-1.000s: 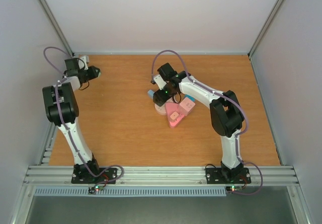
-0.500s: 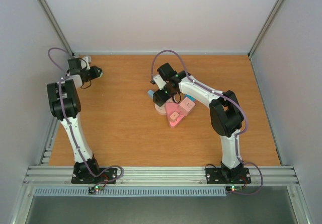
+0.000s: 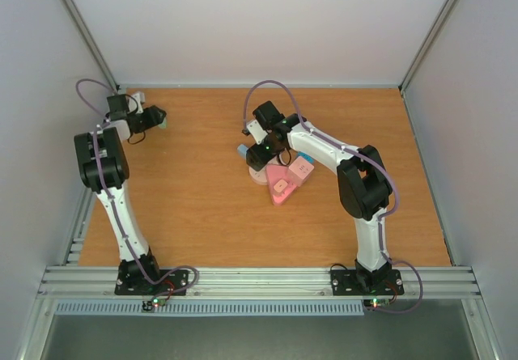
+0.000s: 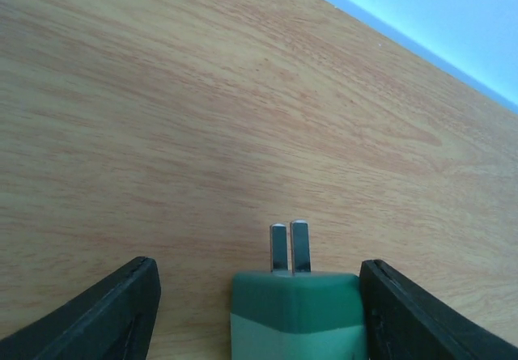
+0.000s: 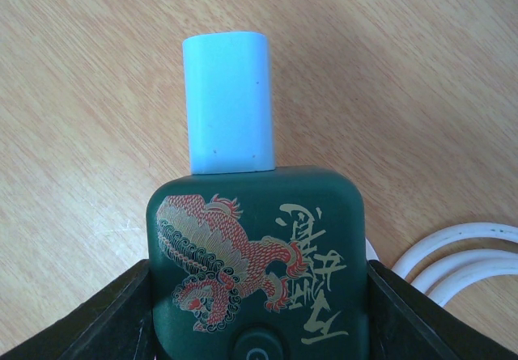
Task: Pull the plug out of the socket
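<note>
**A:** What is being changed over this last second?

**B:** Only the left arm is being moved. Its upper links are being shifted slightly, and the left gripper (image 3: 156, 118) is being eased a little rightward in the far-left corner of the table (image 3: 202, 222). The right arm is being kept where it was.

**A:** And where is the plug being kept?

**B:** The green plug (image 4: 295, 315) is being shown between the left fingers, well apart from the socket, with its two prongs (image 4: 290, 247) bared above the wood. One finger is being touched by it while a gap is being left at the other. It is being let go, not pinched.

**A:** Is the socket being held?

**B:** Yes. The dark green socket block (image 5: 259, 239) is being pinched between both fingers of the right gripper (image 5: 259, 267), near the table's middle and just beside the pink blocks (image 3: 283, 184). A light-blue plug (image 5: 228, 101) is being left seated in its left end.

**A:** What is being implied for the task?

**B:** The green plug is being judged already freed, and it is probably only being set aside now. If the blue one is meant too, a further pull is being called for.
</note>
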